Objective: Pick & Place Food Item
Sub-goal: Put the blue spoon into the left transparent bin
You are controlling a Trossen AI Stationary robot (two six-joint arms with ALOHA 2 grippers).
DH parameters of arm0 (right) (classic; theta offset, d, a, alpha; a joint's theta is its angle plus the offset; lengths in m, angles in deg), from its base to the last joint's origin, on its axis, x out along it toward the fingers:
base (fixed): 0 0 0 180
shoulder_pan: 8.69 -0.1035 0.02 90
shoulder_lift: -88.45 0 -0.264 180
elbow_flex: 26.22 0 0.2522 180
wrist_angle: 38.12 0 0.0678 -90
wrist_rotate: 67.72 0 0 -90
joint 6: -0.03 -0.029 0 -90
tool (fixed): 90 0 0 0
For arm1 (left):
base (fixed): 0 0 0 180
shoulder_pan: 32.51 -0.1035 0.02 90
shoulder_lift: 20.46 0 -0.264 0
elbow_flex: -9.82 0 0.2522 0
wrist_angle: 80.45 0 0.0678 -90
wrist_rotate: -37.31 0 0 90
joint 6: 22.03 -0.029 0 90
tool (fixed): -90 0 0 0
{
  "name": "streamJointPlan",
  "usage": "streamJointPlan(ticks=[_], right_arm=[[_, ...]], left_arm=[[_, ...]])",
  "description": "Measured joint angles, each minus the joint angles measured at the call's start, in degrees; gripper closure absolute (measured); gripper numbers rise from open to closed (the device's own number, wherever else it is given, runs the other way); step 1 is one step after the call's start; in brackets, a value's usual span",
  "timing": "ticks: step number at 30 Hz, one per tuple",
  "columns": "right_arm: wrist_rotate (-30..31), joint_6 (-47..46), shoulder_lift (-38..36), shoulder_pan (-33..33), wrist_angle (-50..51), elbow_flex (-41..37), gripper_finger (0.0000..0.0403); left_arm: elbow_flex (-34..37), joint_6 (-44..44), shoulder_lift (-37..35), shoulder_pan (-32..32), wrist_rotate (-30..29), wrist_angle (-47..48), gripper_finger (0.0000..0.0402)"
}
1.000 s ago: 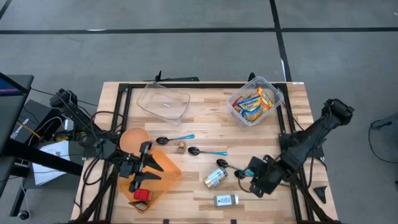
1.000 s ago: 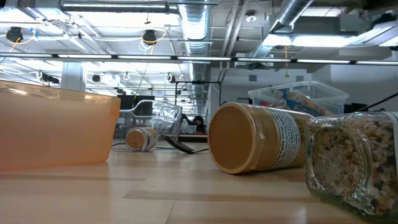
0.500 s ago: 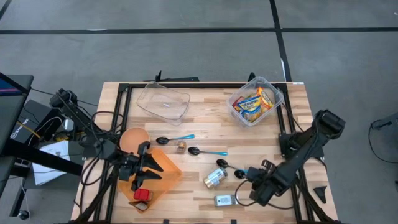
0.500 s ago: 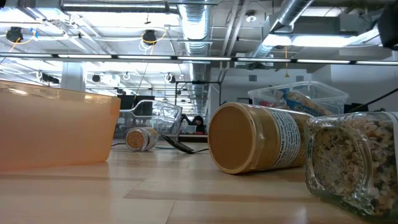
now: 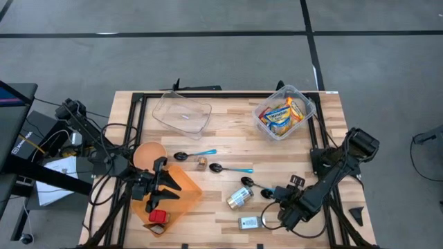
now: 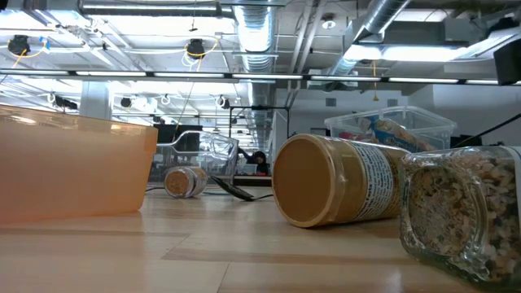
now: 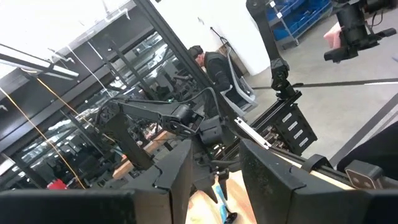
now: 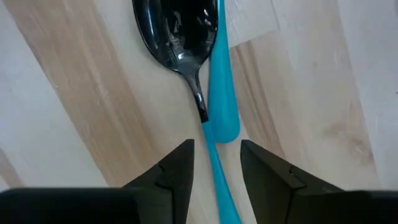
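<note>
A tan-lidded jar [image 5: 239, 198] [image 6: 342, 191] lies on its side on the wooden table. Nearer the front edge lies a glass jar of grains [image 5: 251, 222] [image 6: 460, 207]. My right gripper [image 5: 272, 203] [image 8: 216, 171] points down just right of both jars. It is open, with its fingers on either side of the blue handle [image 8: 221, 124] of a dark-bowled spoon [image 8: 177, 31] lying flat on the table. My left gripper [image 5: 169, 184] [image 7: 214, 180] hovers open over the orange tray [image 5: 181, 197], holding nothing.
A clear bin of snack packets [image 5: 284, 114] stands at the back right and an empty clear bin [image 5: 182, 113] at the back left. An orange bowl [image 5: 147, 153], a small jar [image 5: 201, 163], two more spoons [image 5: 194, 154] [image 5: 232, 168] and a red object [image 5: 158, 218] lie around the tray.
My right gripper has come down toward the table and shifted a little toward the left and near edges, ending over the spoon beside the two jars. Its arm has folded lower. The jars and spoons have not moved.
</note>
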Motion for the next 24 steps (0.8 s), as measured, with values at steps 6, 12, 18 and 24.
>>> streamJointPlan(ticks=[6,12,18,24], right_arm=[[0.1,0.2,-0.2,0.1,0.5,0.0,0.0276],[0.0,1.5,-0.3,0.1,-8.9,-3.8,0.0276],[1.1,1.1,-1.3,0.0,-10.5,-6.4,0.0276],[1.1,1.7,-3.3,0.4,-12.9,-8.3,0.0276]], left_arm=[[0.0,1.4,0.0,0.0,0.4,0.1,0.0276],[0.0,1.4,0.0,0.0,0.4,0.1,0.0276],[0.0,1.4,0.0,0.0,0.4,0.1,0.0276],[0.0,1.5,0.0,0.0,0.4,0.1,0.0276]])
